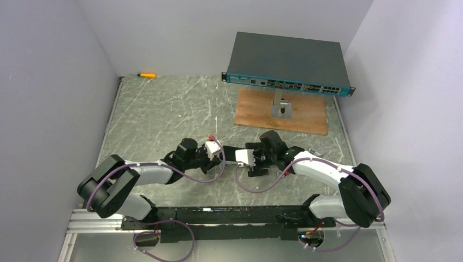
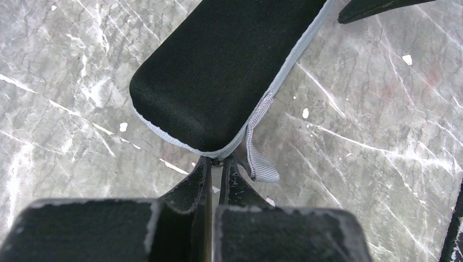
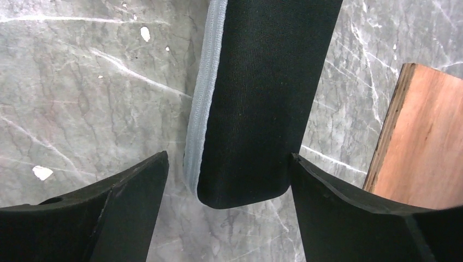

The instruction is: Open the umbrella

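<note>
Between left gripper and right gripper: one umbrella (black-sleeved).

Bright, even overhead light; soft shadows; wrist close-ups fairly sharp.

No text, label or number can be read anywhere.

Teal-fronted grey box at wooden board's far edge; orange marker at far-left corner of table.
</note>
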You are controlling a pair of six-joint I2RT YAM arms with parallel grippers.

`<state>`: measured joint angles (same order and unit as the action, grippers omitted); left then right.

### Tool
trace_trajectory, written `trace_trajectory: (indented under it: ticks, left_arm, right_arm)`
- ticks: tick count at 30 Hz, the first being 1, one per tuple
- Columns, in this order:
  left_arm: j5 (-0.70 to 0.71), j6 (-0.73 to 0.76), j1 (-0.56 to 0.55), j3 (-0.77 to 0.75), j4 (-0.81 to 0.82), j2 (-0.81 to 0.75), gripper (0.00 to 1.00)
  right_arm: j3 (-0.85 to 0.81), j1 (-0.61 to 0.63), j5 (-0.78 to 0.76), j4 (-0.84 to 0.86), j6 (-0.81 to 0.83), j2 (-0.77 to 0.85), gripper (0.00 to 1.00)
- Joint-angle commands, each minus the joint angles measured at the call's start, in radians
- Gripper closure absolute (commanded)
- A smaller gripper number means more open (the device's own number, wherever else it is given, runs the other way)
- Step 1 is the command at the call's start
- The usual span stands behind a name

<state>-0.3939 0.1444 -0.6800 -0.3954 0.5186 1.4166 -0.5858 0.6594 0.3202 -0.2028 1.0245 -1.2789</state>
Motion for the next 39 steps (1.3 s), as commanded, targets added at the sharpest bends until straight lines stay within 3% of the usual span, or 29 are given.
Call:
trace_trajectory:
  ticks: [1, 6, 15, 21, 28, 31, 35, 38, 39]
  left_arm:
    - [-0.008, -0.041, 0.003, -0.022, 0.086, 0.004, 1.0]
    - [-0.033, -0.064, -0.001, -0.037, 0.103, 0.03, 1.0]
    - [-0.054, -0.084, -0.002, -0.021, 0.125, 0.039, 1.0]
    - [-0.073, -0.11, 0.054, -0.016, 0.069, 0.02, 1.0]
    - [-0.069, -0.014, 0.103, -0.04, -0.013, 0.008, 1.0]
    - [-0.093, 0.041, 0.102, -0.087, -0.061, 0.013, 1.0]
    - [-0.11, 0.153, 0.103, -0.079, -0.036, -0.001, 1.0]
    - [-0.176, 0.171, 0.102, -0.092, -0.063, -0.003, 1.0]
    - [-0.19, 0.167, 0.1, -0.074, -0.04, -0.016, 0.95]
  right_arm:
    - [-0.066, 0.007, 0.023, -0.117, -0.14, -0.009, 0.15]
    - [-0.101, 0.075, -0.032, -0.042, -0.268, -0.043, 0.13]
    - [-0.148, 0.089, -0.079, 0.044, -0.351, -0.186, 0.19]
    - [-0.077, 0.037, -0.061, 0.03, -0.265, -0.164, 0.57]
    - [0.063, -0.016, 0.077, -0.043, 0.01, -0.004, 0.78]
    - [0.068, -0.014, 0.093, -0.073, 0.048, 0.009, 0.96]
    - [0.088, -0.017, 0.102, -0.064, 0.091, 0.035, 1.0]
    - [0.047, -0.016, 0.111, -0.073, 0.017, 0.002, 1.0]
    - [0.025, -0.017, 0.107, -0.082, -0.004, -0.016, 1.0]
